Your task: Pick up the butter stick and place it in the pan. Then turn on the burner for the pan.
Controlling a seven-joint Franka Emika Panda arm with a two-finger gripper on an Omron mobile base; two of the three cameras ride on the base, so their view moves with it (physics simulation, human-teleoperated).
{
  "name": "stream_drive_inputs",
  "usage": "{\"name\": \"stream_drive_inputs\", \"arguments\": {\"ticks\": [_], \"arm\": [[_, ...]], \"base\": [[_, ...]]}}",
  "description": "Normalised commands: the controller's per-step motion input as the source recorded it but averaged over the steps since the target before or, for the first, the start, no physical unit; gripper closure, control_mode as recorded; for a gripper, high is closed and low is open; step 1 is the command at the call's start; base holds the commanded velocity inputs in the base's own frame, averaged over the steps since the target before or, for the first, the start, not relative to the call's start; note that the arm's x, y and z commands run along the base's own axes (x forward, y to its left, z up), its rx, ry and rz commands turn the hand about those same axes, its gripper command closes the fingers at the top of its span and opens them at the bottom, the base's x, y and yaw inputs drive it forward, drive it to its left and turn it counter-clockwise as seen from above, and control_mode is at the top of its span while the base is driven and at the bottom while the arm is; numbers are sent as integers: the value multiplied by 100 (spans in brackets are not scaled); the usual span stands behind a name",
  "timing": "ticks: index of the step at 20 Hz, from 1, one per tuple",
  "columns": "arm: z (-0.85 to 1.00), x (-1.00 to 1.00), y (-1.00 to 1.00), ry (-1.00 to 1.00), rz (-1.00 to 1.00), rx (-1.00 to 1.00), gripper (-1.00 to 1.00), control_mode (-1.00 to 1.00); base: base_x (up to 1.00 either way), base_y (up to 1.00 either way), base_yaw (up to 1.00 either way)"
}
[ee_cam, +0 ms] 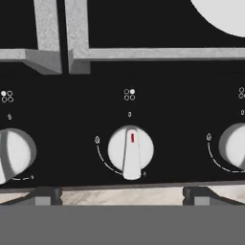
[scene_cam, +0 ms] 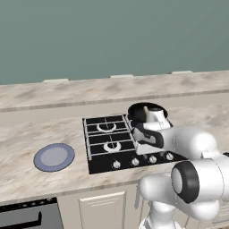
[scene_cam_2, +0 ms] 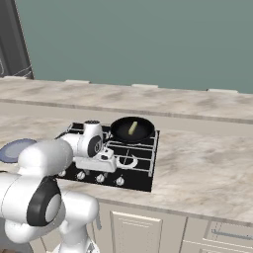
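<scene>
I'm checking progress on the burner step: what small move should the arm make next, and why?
Probably ease the open gripper straight down onto the centre knob and close on it. The butter stick already lies in the pan, and the hand view has that knob centred between the fingertips.

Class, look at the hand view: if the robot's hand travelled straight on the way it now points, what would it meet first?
Most likely the white round stove knob with the red mark, which sits centred ahead of the open hand on the black cooktop panel. How far off it lies is unclear.
</scene>
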Motion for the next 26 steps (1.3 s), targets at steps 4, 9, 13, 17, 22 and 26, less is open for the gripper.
{"name": "stream_drive_inputs", "arguments": {"ticks": [4, 9, 13, 17, 22, 26], "arm": [[-22, 8, 0, 3, 1, 0, -100, -100], [-19, 14, -3, 1, 0, 0, -100, -100], [-13, 14, -8, 0, 1, 0, -100, -100], [-13, 4, -2, 0, 1, 0, -100, -100], [-10, -5, 1, 0, 0, 0, -100, -100], [-9, -10, 1, 0, 0, 0, -100, -100]], "base": [[0, 0, 0], [0, 0, 0], [0, 0, 0], [0, 0, 0], [0, 0, 0], [0, 0, 0]]}}
